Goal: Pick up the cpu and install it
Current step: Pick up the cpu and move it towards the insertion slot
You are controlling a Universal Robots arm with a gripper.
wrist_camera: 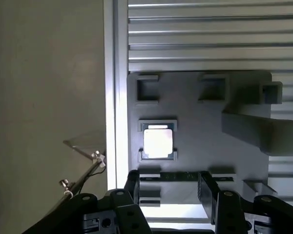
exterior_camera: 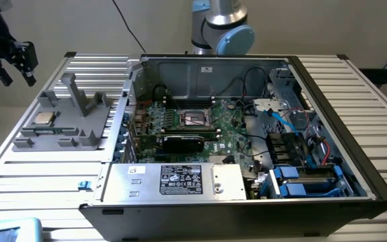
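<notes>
Cpu sits flat in a pocket of the grey tray, well below the end effector, which hangs empty with fingers spread wide. Tray's on the slatted bench, and the open pc case is farther off.

So the open computer case sat dead centre on the slatted counter, with a grey plastic fixture at its 9 o'clock. Inside, the socket was at 12 o'clock from a black block, the labelled power supply at 6, and the blue drive caddies around 4.
</notes>
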